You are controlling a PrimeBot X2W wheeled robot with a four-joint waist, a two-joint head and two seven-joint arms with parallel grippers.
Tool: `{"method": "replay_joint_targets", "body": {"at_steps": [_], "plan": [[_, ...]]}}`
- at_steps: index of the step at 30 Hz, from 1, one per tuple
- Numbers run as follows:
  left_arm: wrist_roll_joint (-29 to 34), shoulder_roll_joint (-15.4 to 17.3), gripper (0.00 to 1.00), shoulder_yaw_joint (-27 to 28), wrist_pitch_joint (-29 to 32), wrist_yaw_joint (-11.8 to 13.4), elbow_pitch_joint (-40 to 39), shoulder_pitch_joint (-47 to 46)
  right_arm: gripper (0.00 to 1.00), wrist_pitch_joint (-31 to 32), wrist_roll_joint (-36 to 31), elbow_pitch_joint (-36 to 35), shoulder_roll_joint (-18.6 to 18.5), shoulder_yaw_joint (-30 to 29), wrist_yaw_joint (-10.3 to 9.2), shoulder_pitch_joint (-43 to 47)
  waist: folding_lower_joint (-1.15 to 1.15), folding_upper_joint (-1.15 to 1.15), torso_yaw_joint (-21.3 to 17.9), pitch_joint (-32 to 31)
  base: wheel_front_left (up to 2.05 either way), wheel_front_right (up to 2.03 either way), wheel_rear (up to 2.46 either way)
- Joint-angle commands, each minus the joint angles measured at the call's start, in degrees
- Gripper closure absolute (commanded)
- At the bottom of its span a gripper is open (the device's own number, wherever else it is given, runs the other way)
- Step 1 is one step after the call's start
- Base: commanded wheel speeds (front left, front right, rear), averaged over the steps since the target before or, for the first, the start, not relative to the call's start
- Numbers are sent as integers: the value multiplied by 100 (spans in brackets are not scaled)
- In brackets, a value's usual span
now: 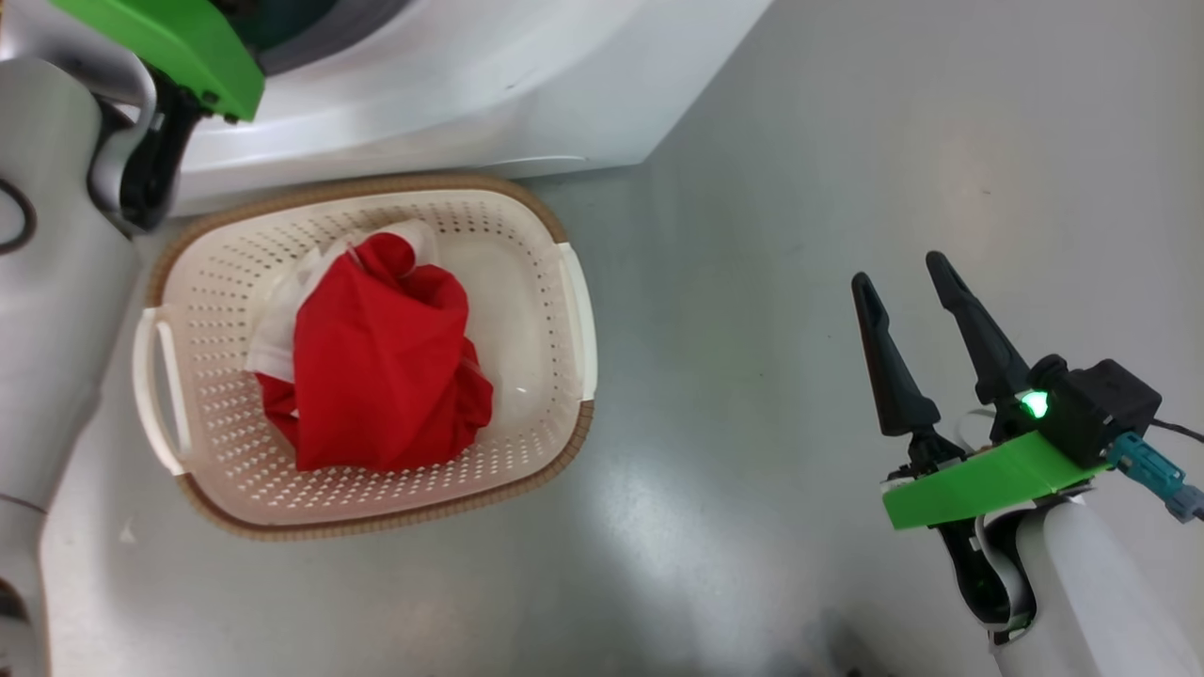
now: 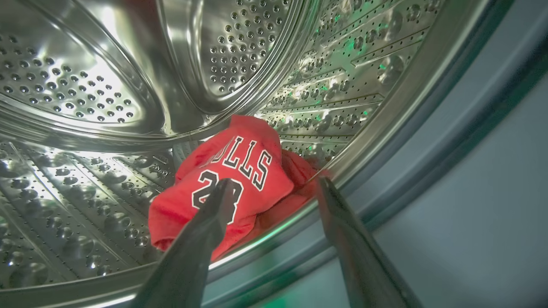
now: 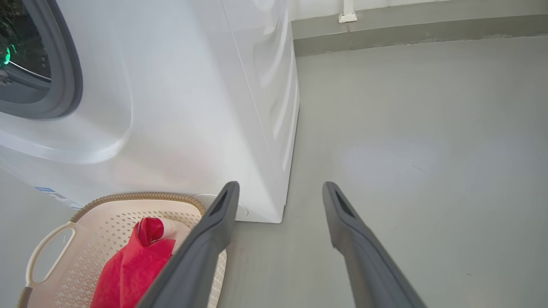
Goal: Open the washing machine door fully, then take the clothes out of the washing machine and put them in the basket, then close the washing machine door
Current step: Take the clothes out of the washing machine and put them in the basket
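Note:
In the left wrist view a bundled red jersey (image 2: 231, 179) with "BULLS 23" lettering lies at the bottom of the steel drum (image 2: 85, 85), close to the rim. My left gripper (image 2: 274, 186) is open just in front of it, one finger over the fabric, the other by the drum's edge. The cream basket (image 1: 555, 310) sits on the floor before the white washing machine (image 1: 451, 85) with another red garment (image 1: 376, 367) inside. My right gripper (image 1: 903, 273) hangs open over bare floor to the basket's right, holding nothing. The washing machine door is out of view.
Grey floor (image 1: 800, 188) spreads to the right of the machine and basket. A wall base (image 3: 406, 25) runs behind. My pale left arm (image 1: 56, 282) stands close beside the basket's left handle (image 1: 155, 385). The grey rubber opening rim (image 3: 64, 85) is in the right wrist view.

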Motion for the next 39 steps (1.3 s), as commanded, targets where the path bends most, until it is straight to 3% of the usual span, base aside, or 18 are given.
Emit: {"method": "replay_joint_targets", "body": {"at_steps": [1, 16, 31, 32, 33, 34, 36, 37, 39], "plan": [[-97, 321, 0, -14, 20, -31, 13, -215, 0, -37, 27, -99, 14, 157, 28, 29, 0, 0, -88, 64, 0, 0, 0], [-840, 583, 0, -962, 62, -31, 446, -779, 0, -37, 64, -107, 43, 325, 28, 2, 0, 0, -344, 236, 0, 0, 0], [-1247, 646, 0, -1488, -86, -31, 627, -1083, 0, -37, 71, -146, 61, 365, 28, -26, 0, 0, -413, 346, 0, 0, 0], [-1265, 648, 7, -1518, -93, -31, 624, -1099, 0, -37, 70, -148, 63, 367, 28, -31, 0, 0, -417, 352, 0, 0, 0], [-1281, 651, 26, -1551, -99, -31, 616, -1111, 0, -37, 70, -151, 65, 367, 28, -36, 0, 0, -420, 356, 0, 0, 0], [-1300, 654, 53, -1580, -104, -31, 610, -1123, 0, -37, 69, -155, 68, 366, 28, -39, 0, 0, -423, 358, 0, 0, 0], [-1338, 660, 77, -1629, -113, -31, 591, -1142, 0, -37, 67, -160, 72, 360, 28, -40, 0, 0, -427, 354, 0, 0, 0], [-1356, 664, 100, -1650, -117, -31, 585, -1150, 0, -37, 67, -161, 74, 356, 28, -38, 0, 0, -427, 351, 0, 0, 0], [-1390, 666, 100, -1691, -123, -31, 573, -1163, 0, -37, 63, -162, 75, 349, 28, -33, 0, 0, -424, 345, 0, 0, 0]]}}
